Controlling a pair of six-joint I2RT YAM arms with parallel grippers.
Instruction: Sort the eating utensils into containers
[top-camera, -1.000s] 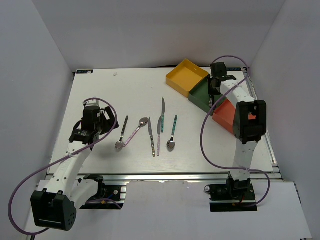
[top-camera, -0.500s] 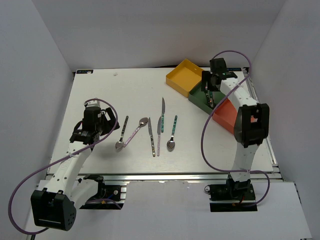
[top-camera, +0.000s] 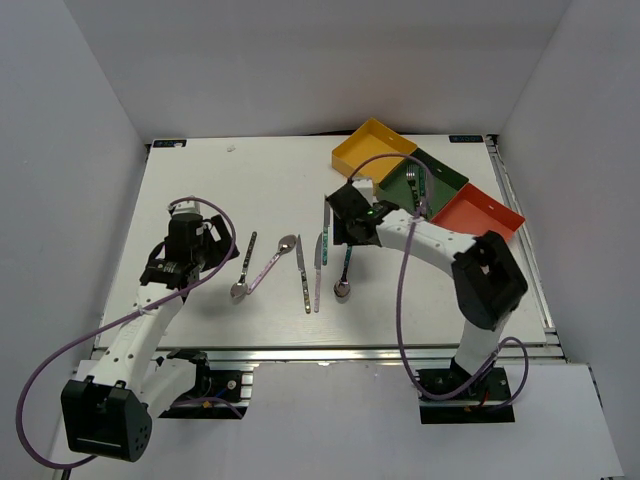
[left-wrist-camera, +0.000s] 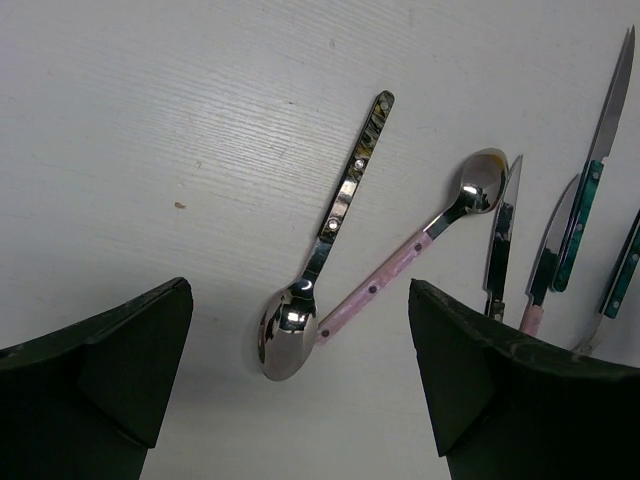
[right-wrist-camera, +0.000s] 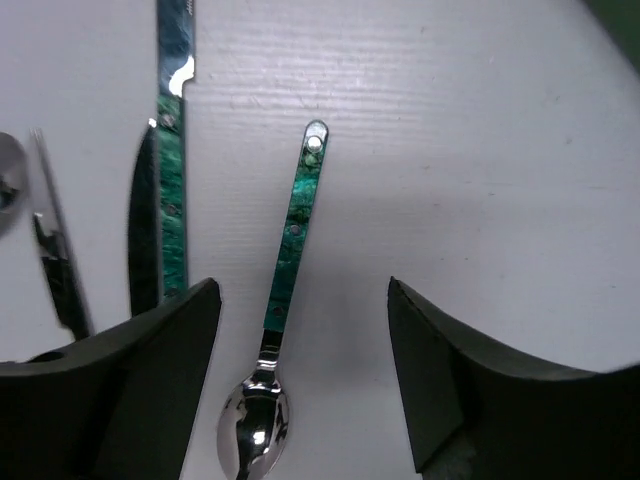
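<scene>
Several eating utensils lie in a row mid-table: a black-handled spoon (top-camera: 243, 268), a pink-handled spoon (top-camera: 272, 262), a patterned knife (top-camera: 302, 272), a pink knife (top-camera: 318, 270), a teal knife (top-camera: 326, 214) and a teal spoon (top-camera: 345, 268). The containers are at the back right: yellow tray (top-camera: 360, 150), green tray (top-camera: 443, 172) with a fork (top-camera: 414, 190) in it, red-orange tray (top-camera: 478, 212). My right gripper (top-camera: 342, 232) hangs open over the teal spoon (right-wrist-camera: 290, 255), holding nothing. My left gripper (top-camera: 200, 250) is open, just left of the black-handled spoon (left-wrist-camera: 335, 225).
White walls close in the table on three sides. The right arm's purple cable (top-camera: 400, 290) loops over the table's front right. In the left wrist view the pink spoon's handle end meets the right edge of the black-handled one's bowl.
The right arm has swung left from the green tray to above the teal spoon, its jaws now apart and empty. A fork lies in the green tray. The left arm has not moved.
</scene>
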